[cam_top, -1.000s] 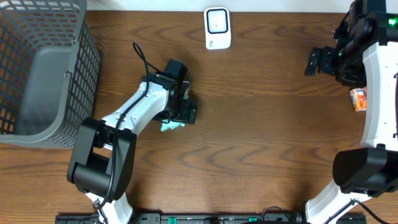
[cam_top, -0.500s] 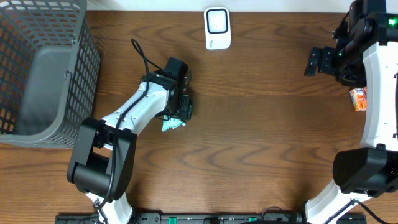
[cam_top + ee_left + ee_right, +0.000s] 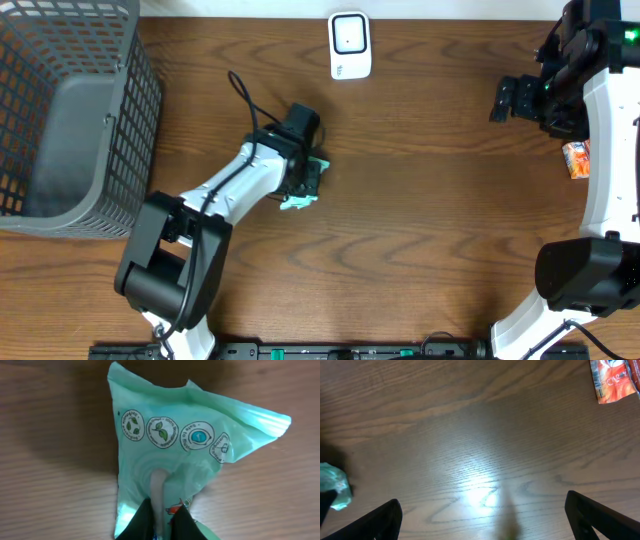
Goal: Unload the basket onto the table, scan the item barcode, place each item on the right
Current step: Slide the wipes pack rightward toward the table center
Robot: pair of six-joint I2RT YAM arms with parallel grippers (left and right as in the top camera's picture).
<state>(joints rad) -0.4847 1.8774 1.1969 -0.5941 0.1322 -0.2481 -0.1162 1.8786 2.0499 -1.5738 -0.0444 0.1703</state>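
And the left gripper (image 3: 308, 180) has snapped shut on the green packet (image 3: 170, 455), pinching its lower edge between the fingertips (image 3: 144, 522), while arm, packet and trailing cable (image 3: 245, 95) have all slid a little toward the tabletop's (image 3: 430, 220) right edge.

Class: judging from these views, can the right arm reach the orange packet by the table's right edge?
Probably yes: the orange packet lies uncovered on the table beside that arm, and the right hand is open, empty.
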